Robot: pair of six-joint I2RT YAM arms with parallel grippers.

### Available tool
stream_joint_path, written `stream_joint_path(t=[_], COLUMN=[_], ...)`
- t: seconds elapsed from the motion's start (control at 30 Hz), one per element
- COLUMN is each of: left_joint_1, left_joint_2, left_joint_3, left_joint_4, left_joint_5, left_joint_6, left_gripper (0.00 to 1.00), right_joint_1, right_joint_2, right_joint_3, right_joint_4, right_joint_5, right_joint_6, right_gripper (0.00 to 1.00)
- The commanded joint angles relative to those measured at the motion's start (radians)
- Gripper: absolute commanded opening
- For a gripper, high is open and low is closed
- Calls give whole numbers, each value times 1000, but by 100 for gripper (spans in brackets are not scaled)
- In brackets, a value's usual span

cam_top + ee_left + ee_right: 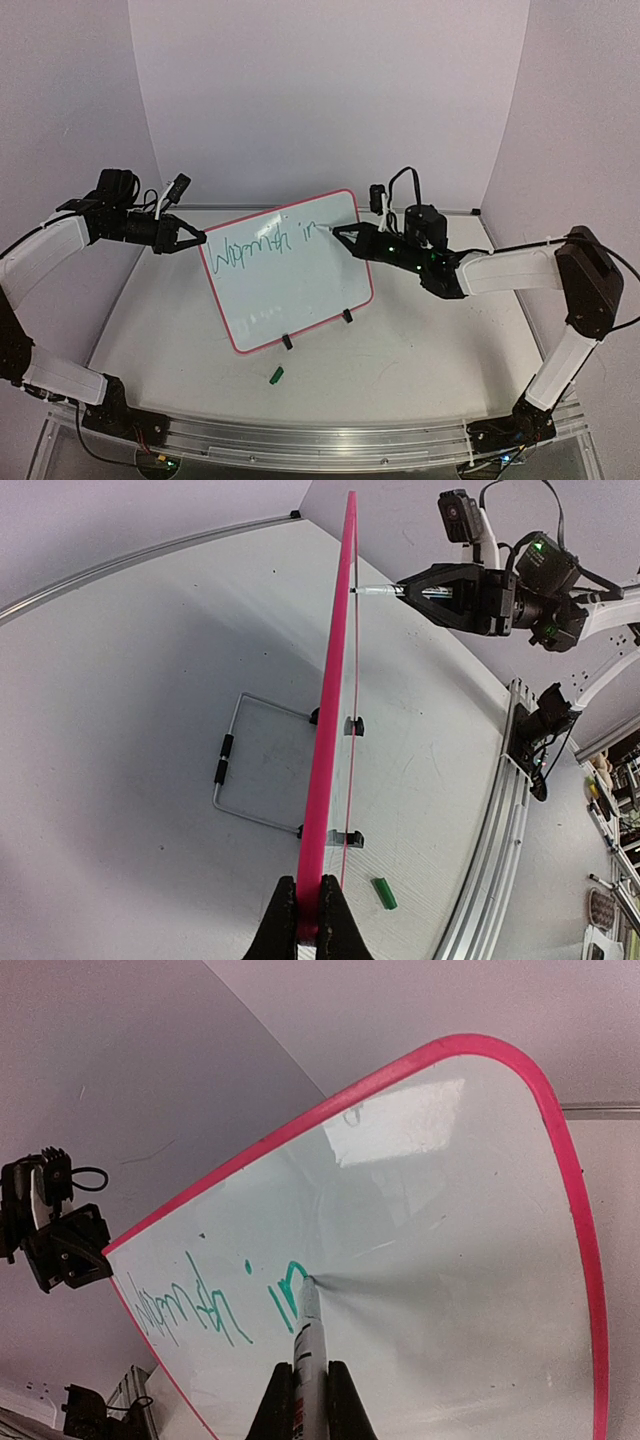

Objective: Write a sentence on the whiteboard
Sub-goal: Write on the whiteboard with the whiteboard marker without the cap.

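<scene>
from above, the whiteboard [285, 270] stands propped on its feet mid-surface [420, 350], and the sentence [262, 243] reaches "in". at the left wrist, the left fingers [284, 925] pinch its pink edge. at the right wrist, the right fingers [338, 1400] clamp the marker [308, 1320], its tip on the board. we fear hard pressure could twist the board out of that thin pinch.

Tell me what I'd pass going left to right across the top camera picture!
left gripper pinching the board's edge → whiteboard with its green writing → right gripper holding the marker. The green cap lies in front of the board, so it is left out.
</scene>
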Motion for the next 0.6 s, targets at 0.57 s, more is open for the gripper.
stream_joint_path(t=[0.57], left_joint_1=[-32], left_joint_2=[13], left_joint_3=[4], left_joint_4=[-38], left_joint_5=[-22], left_joint_6=[24], left_gripper=[0], right_joint_1=[-8], right_joint_2=[-58], right_joint_3=[-65], right_joint_4=[-12], right_joint_5=[69], right_joint_6=[20], right_gripper=[0])
